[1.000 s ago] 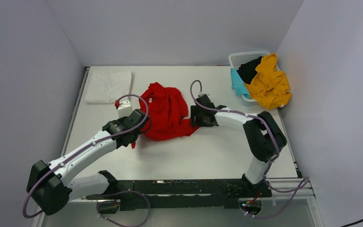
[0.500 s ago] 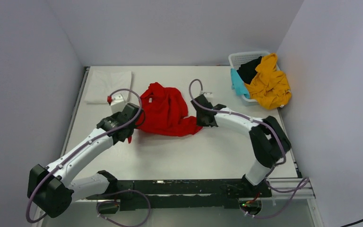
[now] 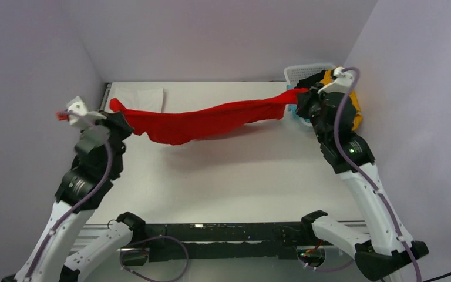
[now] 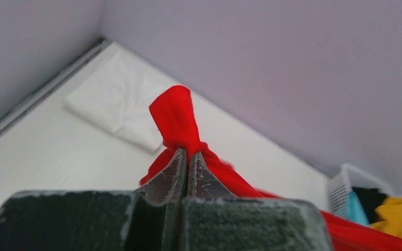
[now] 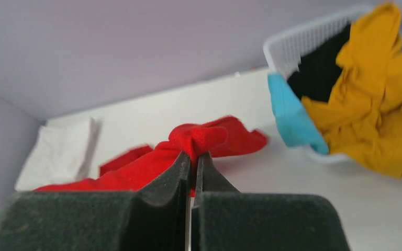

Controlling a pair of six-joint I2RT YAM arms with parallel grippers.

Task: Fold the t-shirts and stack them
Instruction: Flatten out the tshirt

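White table [image 3: 241,170] between pale lilac walls, with the red t-shirt [image 3: 205,122] stretched in the air above it.

The left fingers [image 4: 168,175] are pressed together on one bunched end of the red cloth and the right fingers [image 5: 174,175] pinch the other end, so the shirt hangs between them as a sagging band. Only the top view shows both arms and the whole span. The left wrist view shows the folded white t-shirt [image 4: 115,104] lying flat near the far left corner. The right wrist view shows most clearly the white basket [image 5: 303,42] at the far right, holding the mustard-yellow t-shirt [image 5: 377,104], the black t-shirt [image 5: 319,68] and the teal t-shirt [image 5: 293,117].
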